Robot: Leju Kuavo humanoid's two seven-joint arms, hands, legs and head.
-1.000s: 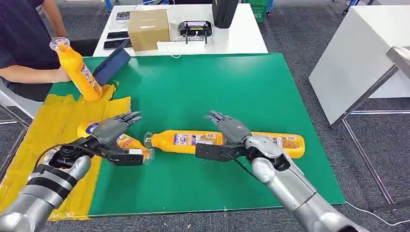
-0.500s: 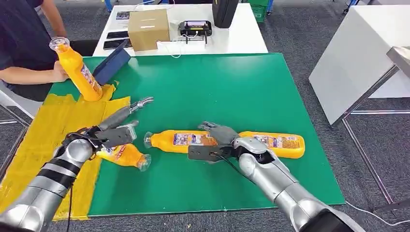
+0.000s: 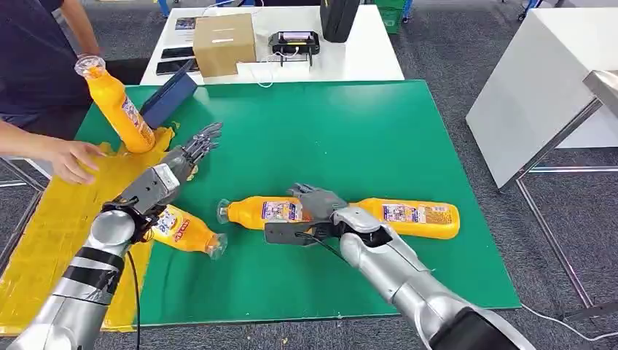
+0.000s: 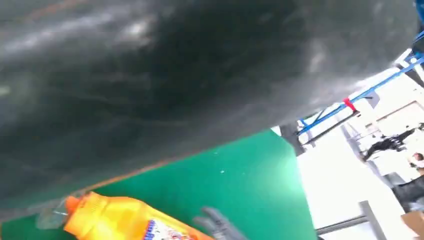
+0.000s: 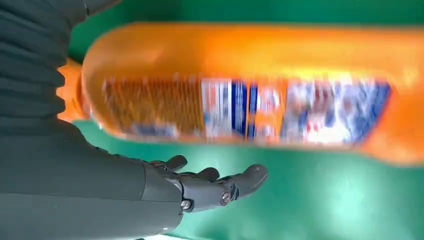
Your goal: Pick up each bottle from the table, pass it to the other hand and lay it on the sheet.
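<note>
Orange bottles: four. One upright (image 3: pixel 116 106) at far corner of yellow sheet (image 3: pixel 44 219); three lying on green table (image 3: pixel 328 131): one (image 3: pixel 186 233) at sheet edge, two end to end, left one (image 3: pixel 270 212) and right one (image 3: pixel 412 217). Yellow sheet: one. Robot hands: two, left (image 3: pixel 171 171), right (image 3: pixel 317 211). Cardboard box (image 3: pixel 224 42): one. Person's hand (image 3: pixel 69 157): one.

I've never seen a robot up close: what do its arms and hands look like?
Both arms are shiny silver tubes with rounded joints. The left arm has black bands and a thin black cable beside it. Each ends in a dark grey hand, left hand and right hand, with slim jointed fingers and a ribbed grey cover.
</note>
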